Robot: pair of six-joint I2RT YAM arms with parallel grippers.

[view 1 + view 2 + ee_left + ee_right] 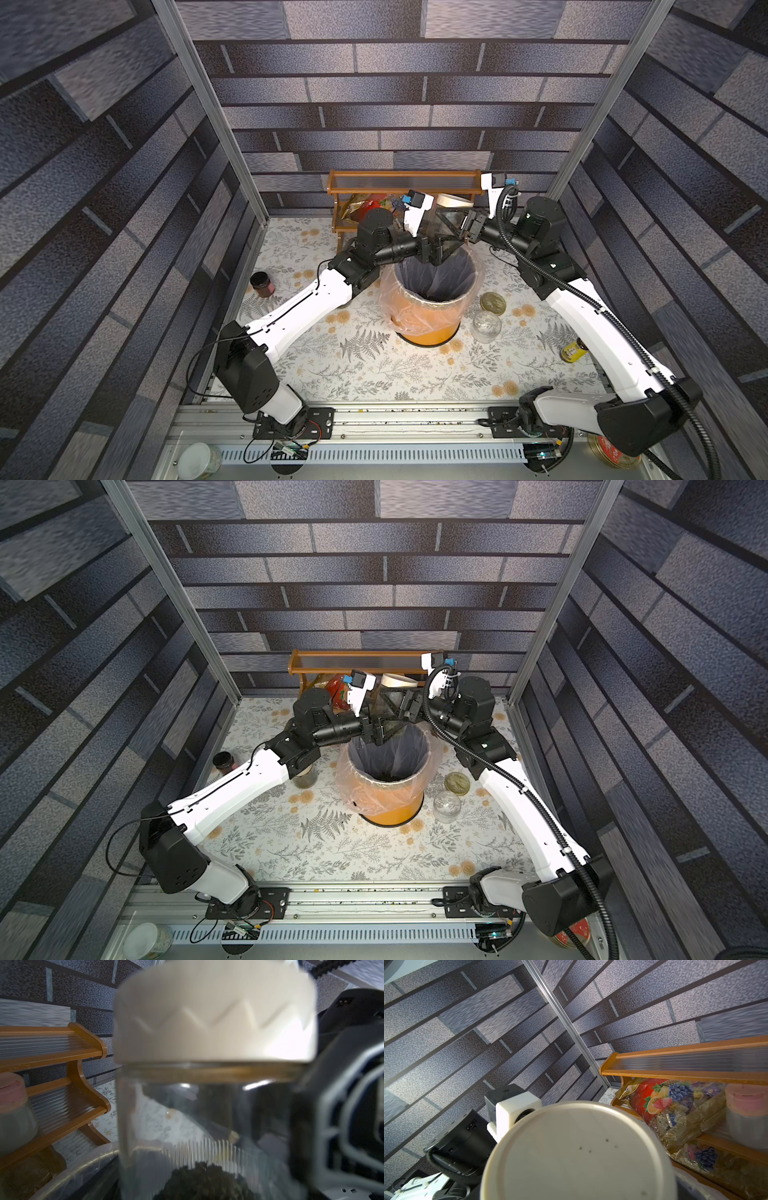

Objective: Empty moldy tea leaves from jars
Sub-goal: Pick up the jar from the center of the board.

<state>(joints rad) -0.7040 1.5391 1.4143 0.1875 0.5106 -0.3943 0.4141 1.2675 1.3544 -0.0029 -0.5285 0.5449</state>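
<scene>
Over the far rim of the orange bin (428, 332), the left gripper (443, 249) has its jaws spread wide on either side of the lower part of a jar (207, 1109), not clamped. The jar hangs lid-up just above that rim, with tea leaves (207, 1180) heaped in its bottom and the cream lid (579, 1153) on. On its right side, the right gripper (452, 222) is clamped on the jar just under the lid. A lidless jar (486, 327) stands right of the bin.
</scene>
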